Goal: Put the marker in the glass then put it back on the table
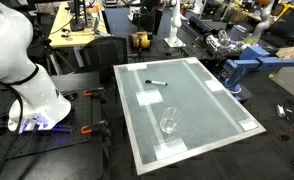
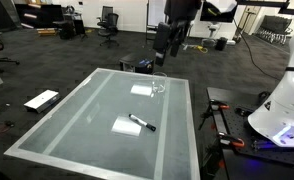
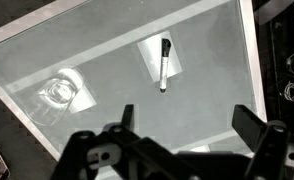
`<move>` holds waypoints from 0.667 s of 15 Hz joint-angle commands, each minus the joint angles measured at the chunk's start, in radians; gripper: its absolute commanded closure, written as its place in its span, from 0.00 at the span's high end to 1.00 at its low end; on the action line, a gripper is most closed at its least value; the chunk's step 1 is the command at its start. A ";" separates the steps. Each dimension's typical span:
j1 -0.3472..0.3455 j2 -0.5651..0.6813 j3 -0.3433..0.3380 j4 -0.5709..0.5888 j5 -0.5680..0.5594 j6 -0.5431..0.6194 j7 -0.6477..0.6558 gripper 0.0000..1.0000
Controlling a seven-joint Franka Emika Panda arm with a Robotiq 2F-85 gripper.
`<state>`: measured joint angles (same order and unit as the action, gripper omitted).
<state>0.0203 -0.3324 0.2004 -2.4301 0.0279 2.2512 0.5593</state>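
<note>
Two things sit on the table [image 1: 197, 100]: the marker [image 1: 155, 82] and the glass [image 1: 169, 124], well apart.

Its top is pale grey-green and frosted, with a white rim and white tape patches [image 1: 147, 97]; dark carpet lies all around, with a wooden bench [image 1: 72, 35] and an office chair [image 2: 107, 20] further back. In the wrist view the gripper [image 3: 187, 125] is cut off by the bottom edge. An exterior view shows it [image 2: 167, 40] hanging above the table's far end. Its jaws are spread wide and hold nothing. The glass is clear and faint, hard to pick out against the top, and stands upright by a patch. The marker is thin and white with black ends, and lies flat at the edge of another patch.
</note>
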 commanded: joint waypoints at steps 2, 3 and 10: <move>0.007 0.056 0.060 -0.104 -0.027 0.213 0.157 1.00; 0.006 0.082 0.069 -0.115 -0.038 0.249 0.184 1.00; 0.014 0.287 0.034 -0.087 -0.122 0.338 0.242 1.00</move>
<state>0.0250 -0.1324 0.2597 -2.5529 -0.0602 2.5585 0.7766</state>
